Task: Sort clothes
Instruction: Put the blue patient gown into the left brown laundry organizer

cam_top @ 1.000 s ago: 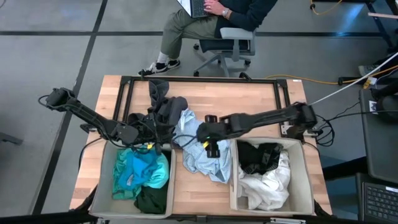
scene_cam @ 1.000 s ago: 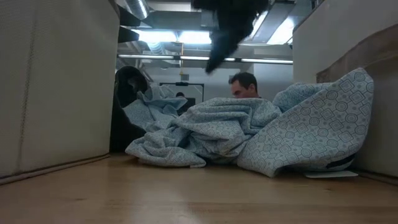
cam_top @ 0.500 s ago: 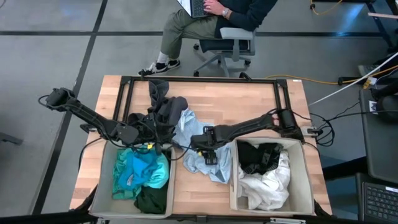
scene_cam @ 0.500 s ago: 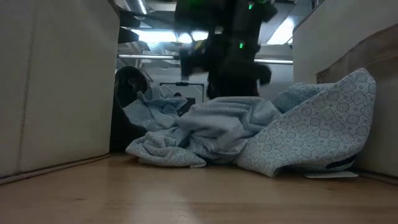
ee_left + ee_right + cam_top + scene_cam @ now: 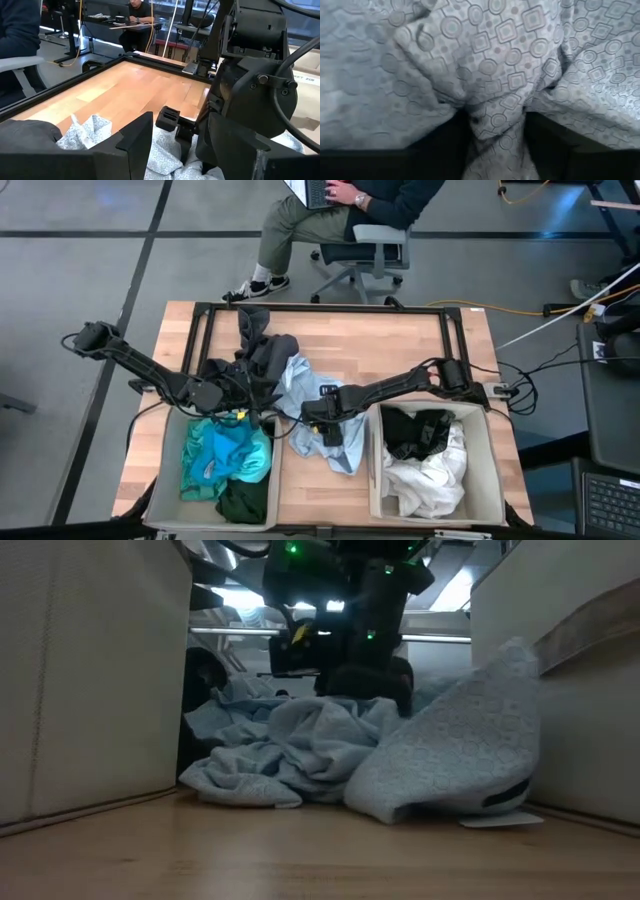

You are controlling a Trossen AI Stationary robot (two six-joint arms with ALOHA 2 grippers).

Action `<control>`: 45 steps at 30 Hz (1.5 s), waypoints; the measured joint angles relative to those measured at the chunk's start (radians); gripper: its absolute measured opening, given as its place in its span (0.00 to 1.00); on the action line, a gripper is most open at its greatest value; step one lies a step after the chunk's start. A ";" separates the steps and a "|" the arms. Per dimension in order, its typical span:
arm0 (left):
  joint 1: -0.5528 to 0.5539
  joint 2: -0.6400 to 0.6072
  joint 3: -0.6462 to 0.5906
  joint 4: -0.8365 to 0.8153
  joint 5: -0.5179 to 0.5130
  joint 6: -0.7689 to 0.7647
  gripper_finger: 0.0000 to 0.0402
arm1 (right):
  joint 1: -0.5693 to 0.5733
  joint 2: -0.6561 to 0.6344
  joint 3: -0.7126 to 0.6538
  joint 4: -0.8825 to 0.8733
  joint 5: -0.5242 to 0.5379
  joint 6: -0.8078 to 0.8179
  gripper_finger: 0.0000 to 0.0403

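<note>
A pale light-blue patterned garment (image 5: 298, 385) lies crumpled on the table between the two beige bins, and it also shows in the low view (image 5: 290, 755). My right gripper (image 5: 322, 420) is down on it and shut on a bunch of its cloth. A dark grey garment (image 5: 262, 350) lies heaped just beyond it. My left gripper (image 5: 245, 392) is open and empty beside the dark grey heap. Turquoise (image 5: 225, 455) and dark green (image 5: 245, 502) garments lie in the left bin. White (image 5: 425, 480) and black (image 5: 418, 430) garments lie in the right bin. My right gripper pinches a raised fold of the light-blue garment (image 5: 495, 132) between its two fingers (image 5: 445, 137), coming from above and pointing down. Several layers are bunched in the gap. The rest of the garment lies slack on the table, with one side leaning on the right bin's wall (image 5: 470, 730).
The left bin (image 5: 160, 480) and right bin (image 5: 478, 480) stand at the table's near edge, with a narrow strip of bare wood between them. A black frame (image 5: 320, 307) runs round the far half of the table. A person (image 5: 340, 210) sits on a chair beyond the far edge.
My right gripper has gone down onto the light-blue garment. The garment has been drawn together and toward the left. Its side against the right bin has slid away from that bin's wall and now stands narrower.
</note>
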 joint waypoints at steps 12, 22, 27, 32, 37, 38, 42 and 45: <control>0.000 0.000 0.000 0.002 0.001 -0.007 0.45 | 0.006 -0.055 -0.008 -0.062 0.053 -0.032 0.09; 0.000 0.001 -0.001 0.012 0.001 -0.042 0.45 | 0.008 -0.284 -0.011 -0.129 0.088 -0.056 0.10; 0.000 0.001 -0.001 0.015 0.001 -0.045 0.45 | 0.008 -0.417 -0.010 -0.144 0.170 -0.080 0.11; 0.003 0.001 -0.002 0.021 0.000 -0.044 0.45 | 0.008 -0.534 -0.010 -0.110 0.249 -0.111 0.11; 0.041 0.001 -0.002 0.025 -0.020 -0.067 0.45 | 0.008 -0.619 -0.008 -0.041 0.336 -0.157 0.11; 0.048 0.001 -0.002 0.025 -0.020 -0.073 0.45 | 0.008 -0.631 -0.008 -0.027 0.346 -0.166 0.11; 0.057 0.001 -0.002 0.020 -0.021 -0.074 0.45 | 0.007 -0.670 -0.008 0.007 0.361 -0.193 0.11; 0.058 0.001 -0.002 0.006 -0.021 -0.068 0.45 | 0.007 -0.688 -0.008 0.009 0.368 -0.207 0.11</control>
